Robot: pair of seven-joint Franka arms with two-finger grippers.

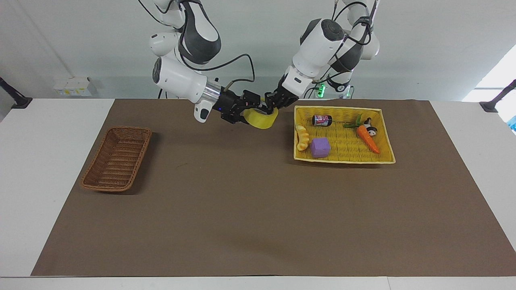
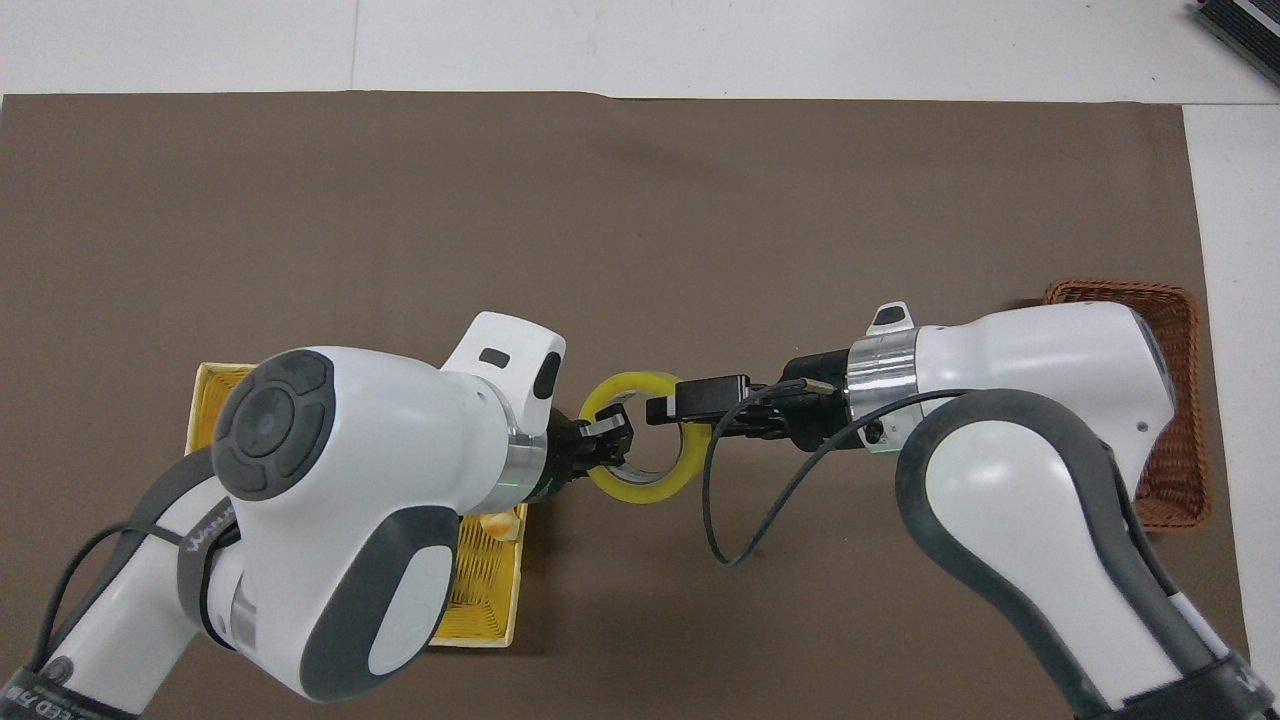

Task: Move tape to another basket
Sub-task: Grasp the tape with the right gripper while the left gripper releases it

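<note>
handover risk: I judge the tape (image 1: 261, 117) could drop to the desk (image 1: 225, 209) if my left pincer (image 2: 605, 443) lets go before the right one grips; a skewed pinch could tip the roll
left pincer: clenched on the tape's wall, one finger inside the ring
right pincer (image 2: 665, 408): spread wide at the ring's other edge, not yet gripping
tape: in the air over the desk, beside the yellow tray (image 1: 385, 133)
basket (image 1: 117, 159): at the right arm's end, well apart
</note>
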